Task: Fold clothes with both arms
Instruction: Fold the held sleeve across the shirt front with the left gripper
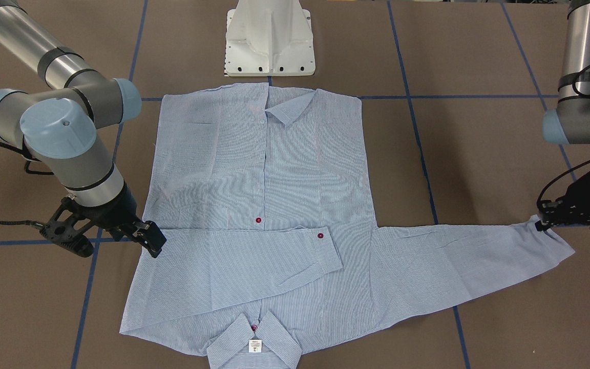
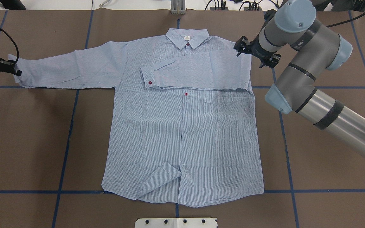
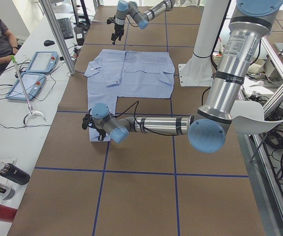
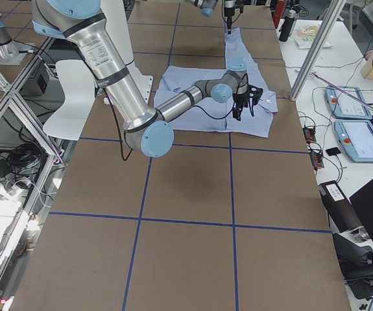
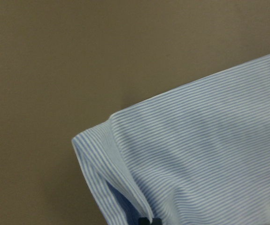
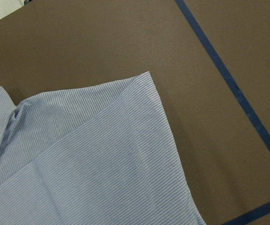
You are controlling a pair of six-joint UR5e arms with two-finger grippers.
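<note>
The light blue striped shirt (image 2: 185, 133) lies front-up and flat on the brown table, its collar (image 2: 187, 36) at the far side. One sleeve is folded across the chest, and its cuff (image 2: 147, 76) rests near the button line. The other sleeve (image 2: 68, 69) stretches straight out to the side. My left gripper (image 1: 545, 223) is shut on that sleeve's cuff corner, and the left wrist view shows the cuff (image 5: 125, 159) close up. My right gripper (image 1: 113, 240) hangs open just above the folded shoulder edge (image 6: 144, 117), holding nothing.
A white pedestal base (image 1: 269, 38) stands just beyond the shirt's hem. One hem corner (image 2: 160, 179) is flipped up. Blue tape lines (image 2: 68, 133) grid the table. A side bench holds control tablets (image 3: 33, 69) and bottles, with a seated person behind it.
</note>
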